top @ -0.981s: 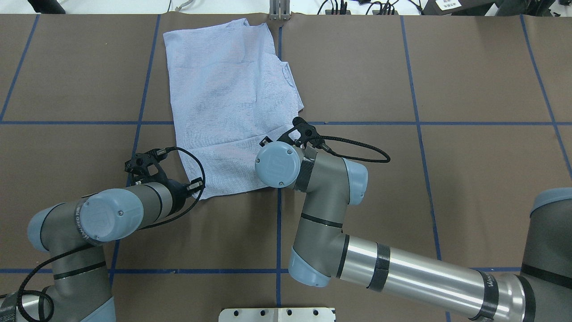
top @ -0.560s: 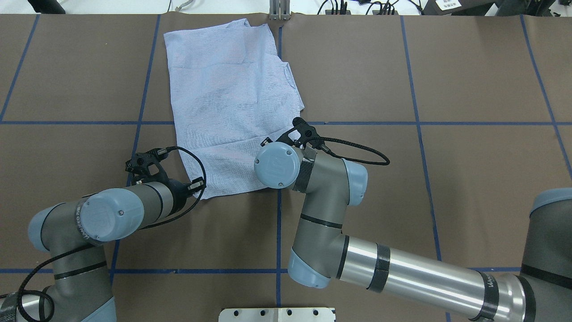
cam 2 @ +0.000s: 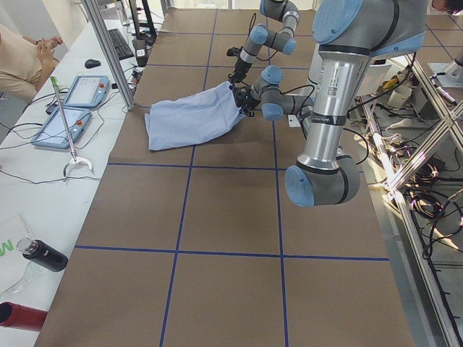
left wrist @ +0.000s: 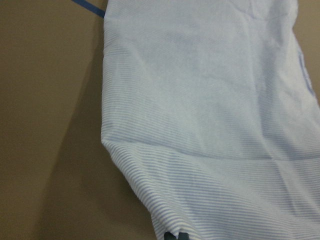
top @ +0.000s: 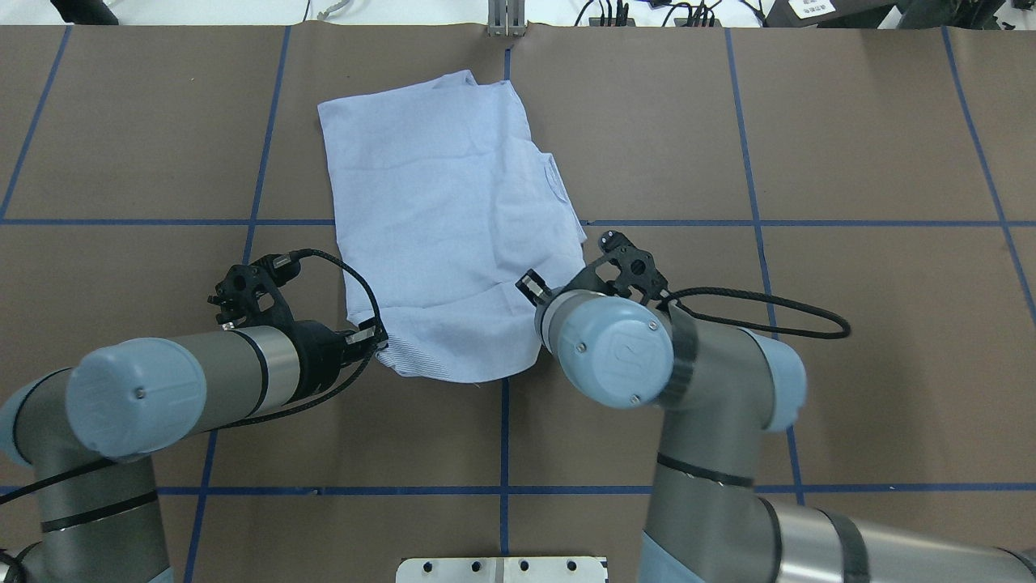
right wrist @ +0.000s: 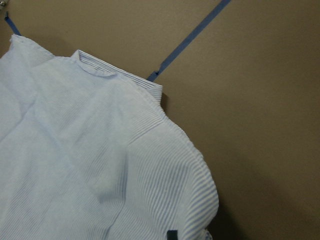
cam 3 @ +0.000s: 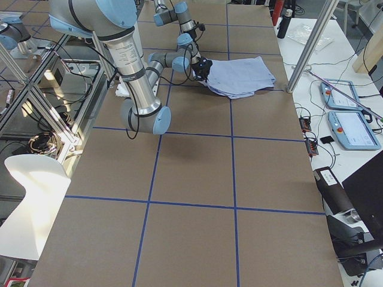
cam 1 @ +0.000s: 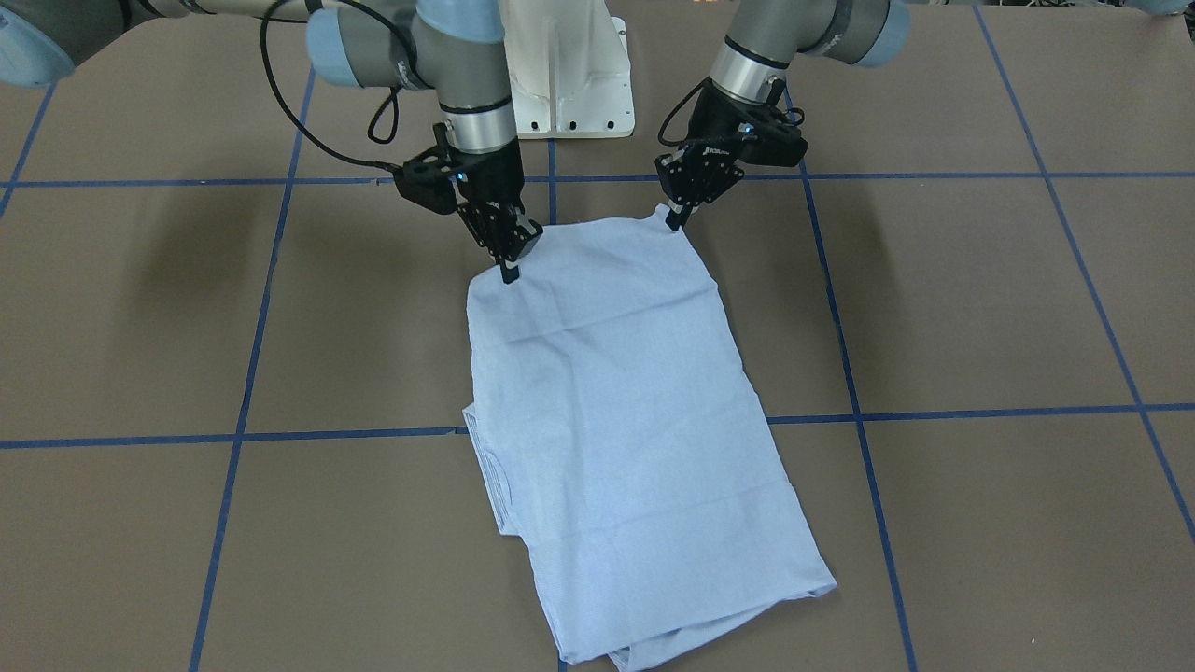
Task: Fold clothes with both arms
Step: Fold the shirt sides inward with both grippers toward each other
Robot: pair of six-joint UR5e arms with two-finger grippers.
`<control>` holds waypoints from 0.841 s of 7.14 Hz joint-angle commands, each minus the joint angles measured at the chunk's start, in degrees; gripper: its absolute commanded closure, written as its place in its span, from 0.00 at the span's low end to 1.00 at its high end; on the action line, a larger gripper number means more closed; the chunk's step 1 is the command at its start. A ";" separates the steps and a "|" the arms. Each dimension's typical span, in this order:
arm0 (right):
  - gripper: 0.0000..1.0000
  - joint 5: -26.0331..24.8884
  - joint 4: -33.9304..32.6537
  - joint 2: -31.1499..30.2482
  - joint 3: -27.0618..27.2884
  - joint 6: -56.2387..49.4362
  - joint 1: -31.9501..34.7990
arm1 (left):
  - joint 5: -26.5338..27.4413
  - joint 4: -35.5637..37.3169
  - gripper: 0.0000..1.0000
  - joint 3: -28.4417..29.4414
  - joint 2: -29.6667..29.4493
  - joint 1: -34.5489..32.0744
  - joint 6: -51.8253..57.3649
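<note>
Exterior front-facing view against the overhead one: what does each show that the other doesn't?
Only front-facing: the left claw and right claw plainly pinching two corners of the shirt. Only overhead: a metal bracket at the table's far edge; there the wrists mostly hide the claw tips. Both: the shirt and the blue tape lines.

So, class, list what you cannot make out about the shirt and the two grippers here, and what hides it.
Wrist views: left gripper and right gripper cut off by the bottom edge; only dark tips show.
Overhead view: right gripper's tips hidden under its own wrist joint.
Every view: shirt buttons and pocket not seen, perhaps folded under.
Side views: both grippers too small to judge.
</note>
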 commanded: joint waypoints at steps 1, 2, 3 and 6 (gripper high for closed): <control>1.00 -2.79 -14.88 -2.89 18.87 1.89 -6.83 | -1.13 2.21 1.00 -9.84 0.89 2.90 -1.58; 1.00 -2.80 -19.64 -2.89 23.81 2.34 -7.91 | -3.92 6.93 1.00 -15.19 0.80 3.09 -1.67; 1.00 -2.72 -23.78 -2.81 27.95 2.26 -7.74 | -5.69 12.37 1.00 -20.03 0.28 3.09 -1.50; 1.00 -3.07 -23.66 -0.97 19.07 -0.53 -4.59 | -6.86 17.96 1.00 -10.40 -6.72 0.21 0.95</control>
